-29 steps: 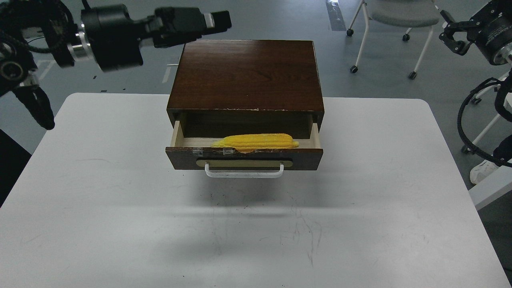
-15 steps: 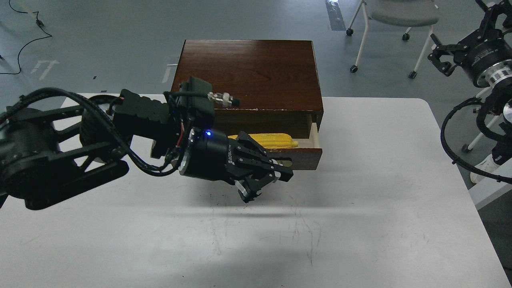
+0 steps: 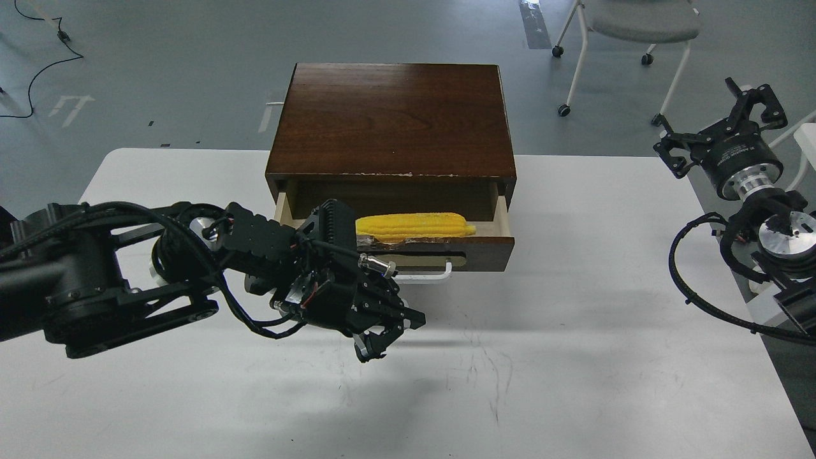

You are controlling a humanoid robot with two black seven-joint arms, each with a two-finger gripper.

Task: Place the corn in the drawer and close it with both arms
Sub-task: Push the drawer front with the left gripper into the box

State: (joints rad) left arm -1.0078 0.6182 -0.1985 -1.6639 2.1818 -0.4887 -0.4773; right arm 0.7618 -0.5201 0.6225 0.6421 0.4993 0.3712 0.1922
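A: corn (image 3: 413, 226) is in, lying lengthwise just behind the front of the drawer (image 3: 475, 245), which stands open. Closing step.
B: Fingers?
A: left gripper (image 3: 380, 338) low over the counter (image 3: 574, 357), in front of the handle (image 3: 440, 274), fingers nearly pressed together, nothing held. right gripper (image 3: 723, 131) spread, well off right.
B: Next: both to the front, push level.

Left arm (image 3: 127, 280) covers left half of drawer (image 3: 475, 245) front and most of handle (image 3: 440, 275). Corn (image 3: 414, 226) left tip hidden behind wrist above left tool (image 3: 382, 335). Left tool finger gap unclear. Chair (image 3: 637, 25) cut by top edge.
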